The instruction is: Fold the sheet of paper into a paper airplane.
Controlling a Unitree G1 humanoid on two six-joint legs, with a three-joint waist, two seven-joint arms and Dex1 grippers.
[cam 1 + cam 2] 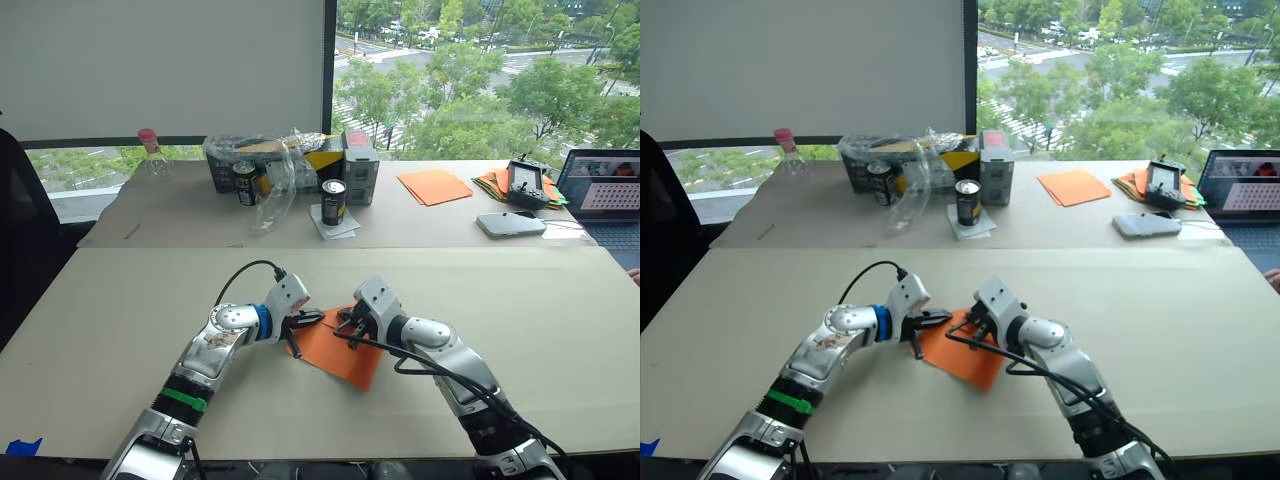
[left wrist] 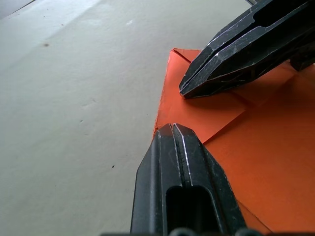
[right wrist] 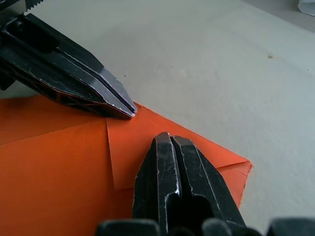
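Both claws, my left gripper (image 1: pixel 300 325) and right gripper (image 1: pixel 345 322), press closed tips onto the sheet of paper (image 1: pixel 335 350) lying on the near table (image 1: pixel 120 310); cans (image 1: pixel 333 201) and spare orange sheets (image 1: pixel 435 186) sit well apart.

Two cans (image 1: pixel 333 201), laptop (image 1: pixel 607 193), smooth orange sheets (image 1: pixel 434 186) on far table (image 1: pixel 180 215).

Paper (image 1: pixel 340 352): bright orange sheet, flat on table between my two grippers. Corner nearest them folded over into small flap, crease edges visible. Far corner points toward 5 o'clock. My tips press near folded end, at sheet's 11 o'clock.
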